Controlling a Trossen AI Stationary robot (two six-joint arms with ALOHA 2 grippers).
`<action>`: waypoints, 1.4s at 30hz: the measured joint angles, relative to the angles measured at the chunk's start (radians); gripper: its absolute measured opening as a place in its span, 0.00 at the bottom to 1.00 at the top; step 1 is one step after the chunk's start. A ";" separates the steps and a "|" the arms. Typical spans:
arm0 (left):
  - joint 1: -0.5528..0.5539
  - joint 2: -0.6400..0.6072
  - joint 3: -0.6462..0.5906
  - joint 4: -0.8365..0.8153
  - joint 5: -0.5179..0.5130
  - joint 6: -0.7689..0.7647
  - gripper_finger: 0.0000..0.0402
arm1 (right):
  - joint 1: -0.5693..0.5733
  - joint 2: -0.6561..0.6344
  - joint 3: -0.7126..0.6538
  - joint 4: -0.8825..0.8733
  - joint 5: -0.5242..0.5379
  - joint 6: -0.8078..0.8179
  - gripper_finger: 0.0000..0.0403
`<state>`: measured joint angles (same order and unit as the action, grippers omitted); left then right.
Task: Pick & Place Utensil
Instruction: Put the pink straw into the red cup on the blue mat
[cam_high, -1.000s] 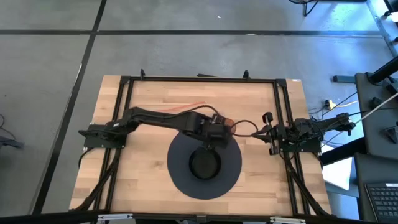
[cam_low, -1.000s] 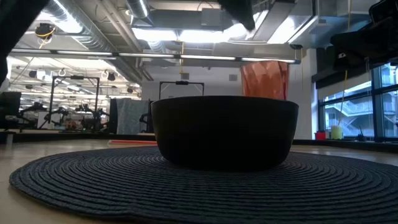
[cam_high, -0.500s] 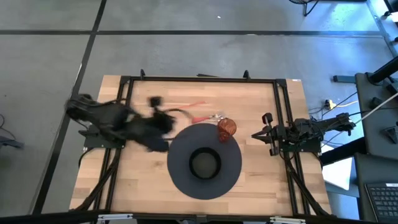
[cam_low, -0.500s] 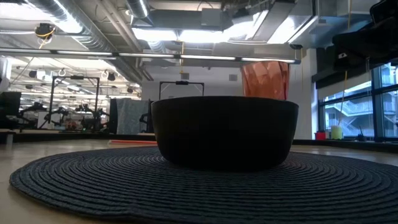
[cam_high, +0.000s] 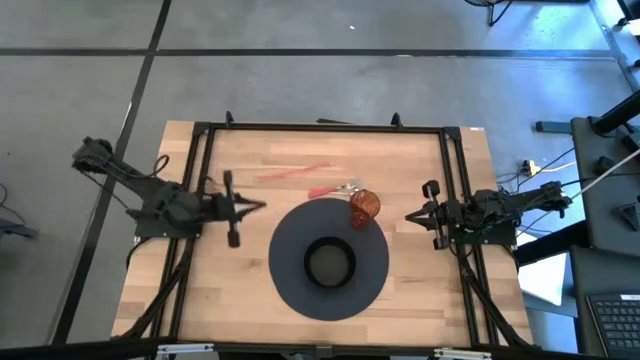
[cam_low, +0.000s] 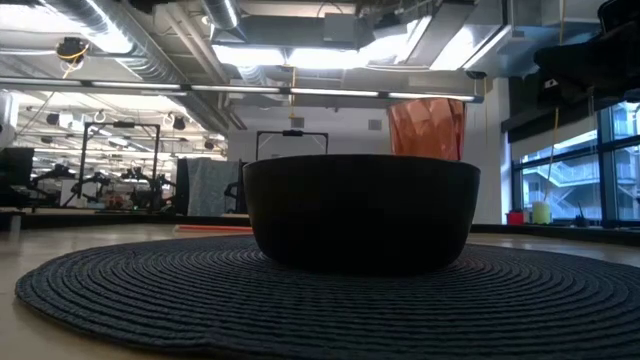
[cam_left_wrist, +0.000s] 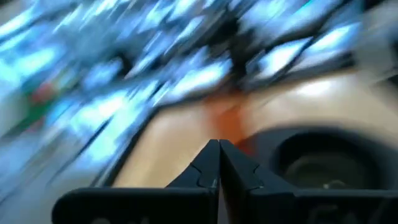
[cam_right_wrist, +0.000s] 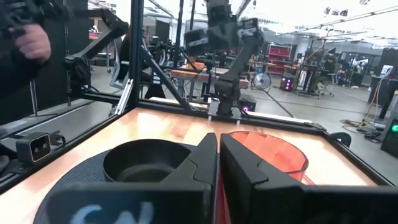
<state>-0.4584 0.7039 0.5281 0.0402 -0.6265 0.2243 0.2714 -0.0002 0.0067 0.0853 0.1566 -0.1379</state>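
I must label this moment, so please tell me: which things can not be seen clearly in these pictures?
- Low view: the black round bowl hides its own inside and most of the orange translucent cup behind it.
- Left wrist view: motion blur smears everything past the shut left end effector.
- High view: the thin red utensil and the small metal utensil on the wooden table are too small to identify.

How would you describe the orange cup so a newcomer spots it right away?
Start from the round dark woven mat in the middle of the wooden table, with the black bowl at its centre. At the mat's far right edge stands the orange cup, see-through and reddish, the only tall coloured vessel there.
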 joint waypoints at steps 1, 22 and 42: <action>0.025 -0.030 -0.067 0.107 0.108 0.055 0.00 | 0.000 0.000 0.000 0.000 0.000 0.000 0.05; 0.411 -0.548 -0.345 0.122 0.491 0.095 0.00 | 0.000 0.000 0.000 -0.016 0.000 -0.007 0.05; 0.375 -0.691 -0.519 0.194 0.365 0.009 0.01 | 0.000 0.000 0.000 0.042 0.259 -0.034 0.05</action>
<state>-0.0837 0.0132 0.0086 0.2338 -0.2611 0.2337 0.2714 -0.0002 0.0071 0.1274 0.4160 -0.1722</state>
